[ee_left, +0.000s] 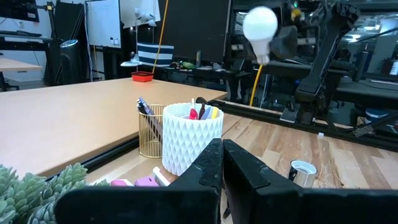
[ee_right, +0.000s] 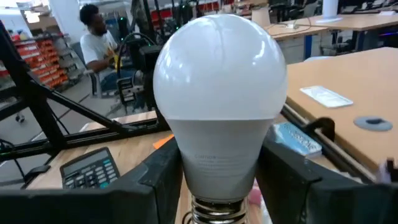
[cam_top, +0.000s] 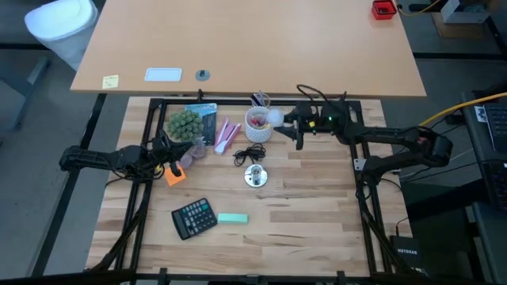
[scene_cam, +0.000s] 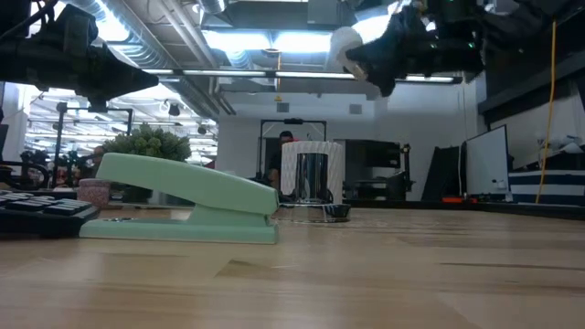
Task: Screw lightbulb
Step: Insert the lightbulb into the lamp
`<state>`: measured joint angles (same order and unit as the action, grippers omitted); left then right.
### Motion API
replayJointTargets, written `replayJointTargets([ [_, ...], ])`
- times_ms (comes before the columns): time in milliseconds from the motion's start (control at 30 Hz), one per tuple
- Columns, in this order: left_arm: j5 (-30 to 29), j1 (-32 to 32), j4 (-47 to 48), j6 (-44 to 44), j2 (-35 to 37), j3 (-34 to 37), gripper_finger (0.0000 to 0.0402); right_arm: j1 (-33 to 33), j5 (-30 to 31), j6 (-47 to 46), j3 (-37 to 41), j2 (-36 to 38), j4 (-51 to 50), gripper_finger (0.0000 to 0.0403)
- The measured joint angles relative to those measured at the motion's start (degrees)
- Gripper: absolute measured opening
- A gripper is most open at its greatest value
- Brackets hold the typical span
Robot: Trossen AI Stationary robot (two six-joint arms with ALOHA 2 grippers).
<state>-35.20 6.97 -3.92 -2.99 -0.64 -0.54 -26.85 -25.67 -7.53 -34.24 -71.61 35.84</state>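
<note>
High view. The right gripper, reaching in from the right, carries the lightbulb at the far middle of the table, beside the white pen cup. The silver socket base stands nearer, well apart from the bulb. The left gripper waits at the left, by the green plant, fingers closed on nothing.

Low view. The lightbulb hangs high above the table, clear of the mint stapler in the foreground.

Left wrist view. The left fingers meet, empty. Beyond the pen cup, the bulb is held aloft, threaded end downward; the socket base sits to its near side.

Right wrist view. The right fingers stand fairly wide, clamped on the bulb's grey collar, just above the metal thread. The bulb looks light, smooth and probably slippery, with a breakable dome; the collar, being stiffer, seems the better place for a moderate grip.
</note>
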Motion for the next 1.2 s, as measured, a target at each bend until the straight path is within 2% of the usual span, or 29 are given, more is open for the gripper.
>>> replayJointTargets([
  [167,0.0,0.0,0.0,0.0,0.0,0.0,0.0004,5.5,9.6,-2.0,10.2,-0.8,15.3,0.0182],
  [300,0.0,0.0,0.0,0.0,0.0,0.0,0.0004,11.6,16.9,-2.5,16.0,-4.7,29.7,0.0182],
  [433,0.0,0.0,0.0,0.0,0.0,0.0,0.0004,17.2,24.6,-1.3,16.9,-11.2,36.4,0.0182],
  [533,0.0,0.0,0.0,0.0,0.0,0.0,0.0004,20.2,28.0,-1.0,15.5,-17.9,40.9,0.0182],
  [733,0.0,0.0,0.0,0.0,0.0,0.0,0.0004,21.7,27.9,-1.1,10.8,-31.9,53.8,0.0182],
  [867,0.0,0.0,0.0,0.0,0.0,0.0,0.0004,21.6,25.8,-4.5,7.6,-37.4,54.3,0.0182],
  [1200,0.0,0.0,0.0,0.0,0.0,0.0,0.0004,21.6,23.1,-4.2,5.9,-39.7,54.2,0.0182],
])
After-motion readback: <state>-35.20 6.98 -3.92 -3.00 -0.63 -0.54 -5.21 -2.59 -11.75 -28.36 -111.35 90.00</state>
